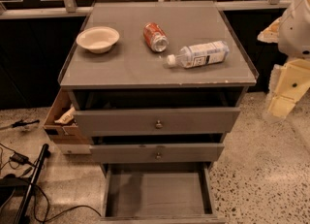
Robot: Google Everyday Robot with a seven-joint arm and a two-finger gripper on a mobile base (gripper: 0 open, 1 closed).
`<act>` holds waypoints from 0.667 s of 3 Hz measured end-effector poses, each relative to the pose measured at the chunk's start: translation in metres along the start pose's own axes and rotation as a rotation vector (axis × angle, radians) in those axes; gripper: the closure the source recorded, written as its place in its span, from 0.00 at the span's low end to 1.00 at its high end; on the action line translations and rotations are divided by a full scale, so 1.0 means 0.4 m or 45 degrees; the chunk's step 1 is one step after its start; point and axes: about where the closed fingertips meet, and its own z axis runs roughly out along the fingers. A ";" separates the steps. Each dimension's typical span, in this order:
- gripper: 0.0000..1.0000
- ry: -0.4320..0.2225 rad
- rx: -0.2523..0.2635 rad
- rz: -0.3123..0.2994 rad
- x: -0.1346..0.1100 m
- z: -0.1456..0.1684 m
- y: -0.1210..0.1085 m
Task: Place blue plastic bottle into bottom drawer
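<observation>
The blue plastic bottle lies on its side on the grey cabinet top, right of centre, with its white cap pointing left. The bottom drawer is pulled out towards me, and its flat grey floor is bare. My gripper hangs at the right edge of the view, beside the cabinet's right side. It is higher than the cabinet top and well apart from the bottle. It holds nothing that I can see.
A cream bowl and a red soda can lying on its side are on the cabinet top, left of the bottle. The two knobbed drawers stand slightly out. A cardboard box sits left of the cabinet. Cables and a black pole lie on the floor.
</observation>
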 end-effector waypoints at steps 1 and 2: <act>0.00 0.000 0.001 0.000 0.000 0.000 0.000; 0.00 0.005 0.046 -0.004 -0.008 0.000 -0.025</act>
